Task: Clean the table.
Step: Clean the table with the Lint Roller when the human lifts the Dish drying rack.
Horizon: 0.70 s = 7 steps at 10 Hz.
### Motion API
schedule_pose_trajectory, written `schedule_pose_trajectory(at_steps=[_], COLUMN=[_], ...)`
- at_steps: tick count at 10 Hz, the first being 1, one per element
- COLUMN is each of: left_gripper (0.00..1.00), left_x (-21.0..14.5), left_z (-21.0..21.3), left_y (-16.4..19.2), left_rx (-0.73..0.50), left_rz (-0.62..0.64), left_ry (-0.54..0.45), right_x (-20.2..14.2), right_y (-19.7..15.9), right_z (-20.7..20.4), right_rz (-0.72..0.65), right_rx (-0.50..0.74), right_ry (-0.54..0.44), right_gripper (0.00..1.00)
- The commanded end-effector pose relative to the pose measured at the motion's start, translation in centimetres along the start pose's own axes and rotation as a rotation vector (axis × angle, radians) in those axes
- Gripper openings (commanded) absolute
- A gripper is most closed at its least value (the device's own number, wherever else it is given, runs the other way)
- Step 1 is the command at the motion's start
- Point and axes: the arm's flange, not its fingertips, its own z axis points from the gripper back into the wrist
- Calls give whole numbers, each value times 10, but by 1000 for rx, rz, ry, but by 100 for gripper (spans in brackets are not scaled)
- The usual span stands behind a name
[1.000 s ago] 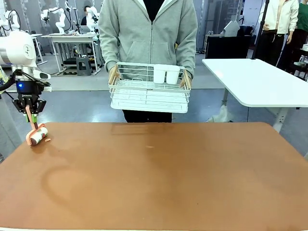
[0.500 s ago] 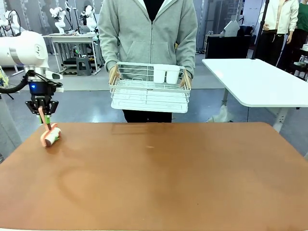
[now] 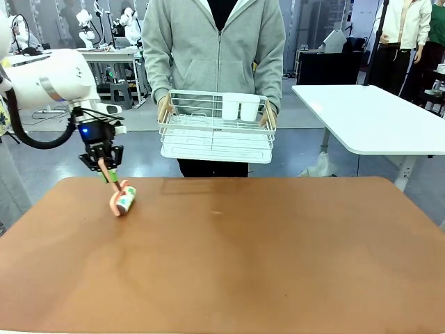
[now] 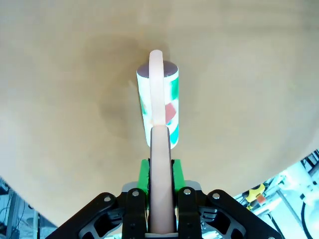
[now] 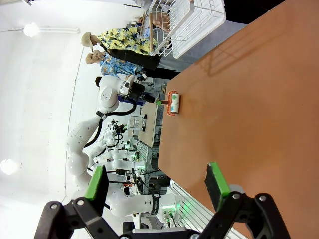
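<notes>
The reddish-brown table [image 3: 243,264] spreads across the front view. My left gripper [image 3: 103,163] hangs over its far left part, shut on the pink handle of a lint roller [image 3: 123,198] whose white, patterned head rests on the tabletop. From the left wrist, the handle [image 4: 160,189] runs up between the green pads [image 4: 143,174] to the roller head [image 4: 158,107] lying on the table [image 4: 249,74]. My right gripper [image 5: 157,181] is open above the table [image 5: 249,124], with nothing between its fingers; the lint roller [image 5: 174,104] shows far off.
A person in a grey hoodie stands at the far side, holding a white wire rack [image 3: 215,132] with two white cups [image 3: 240,108] above the table's far edge. A white-topped table [image 3: 375,118] stands at the back right.
My left gripper has carried the lint roller rightwards along the table's far side, from the far left corner toward the middle. The person and the rack have stayed still.
</notes>
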Motion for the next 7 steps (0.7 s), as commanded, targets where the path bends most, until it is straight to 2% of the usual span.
schedule_pose_trajectory(at_steps=[1, 3, 6, 7], left_gripper=[21, 21, 21, 21], left_x=[-25, -27, -49, -53], left_z=[-32, -14, 28, 46], left_y=[-16, -40, -90, -102], left_rx=[-8, -51, -18, -13], left_rz=[-32, -67, -130, -159], left_ry=[88, 21, -94, -59], right_x=[0, 0, 0, 0], right_y=[3, 3, 3, 3], right_z=[0, 0, 0, 0], right_rz=[6, 6, 6, 6], right_rx=[15, 15, 15, 15], right_ry=[-10, -10, -10, -10], right_gripper=[100, 100, 100, 100])
